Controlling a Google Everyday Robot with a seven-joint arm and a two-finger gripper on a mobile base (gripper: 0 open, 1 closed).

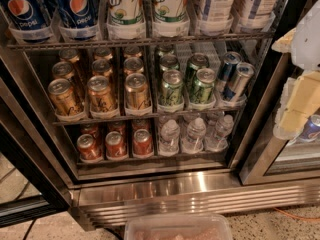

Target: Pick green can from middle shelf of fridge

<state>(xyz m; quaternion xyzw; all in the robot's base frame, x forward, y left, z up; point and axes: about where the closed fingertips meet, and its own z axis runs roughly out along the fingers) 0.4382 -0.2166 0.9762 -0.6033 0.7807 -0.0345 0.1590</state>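
Note:
Several green cans stand in two lanes on the middle shelf (150,116) of the fridge (200,194). The two front ones are a left can (171,88) and a right can (202,86), both upright with silver tops, and more stand behind them. My gripper (299,101) shows as a pale white and cream shape at the right edge, outside the fridge. It is in front of the right door frame, well to the right of the green cans and about level with them. It holds nothing that I can see.
Gold-orange cans (100,93) fill the shelf's left lanes and slim blue-and-silver cans (236,79) its right end. Pepsi (77,6) and 7UP cans (125,6) stand above. Red cans (115,144) and small water bottles (195,134) stand below. A clear plastic tub (177,227) sits at the bottom.

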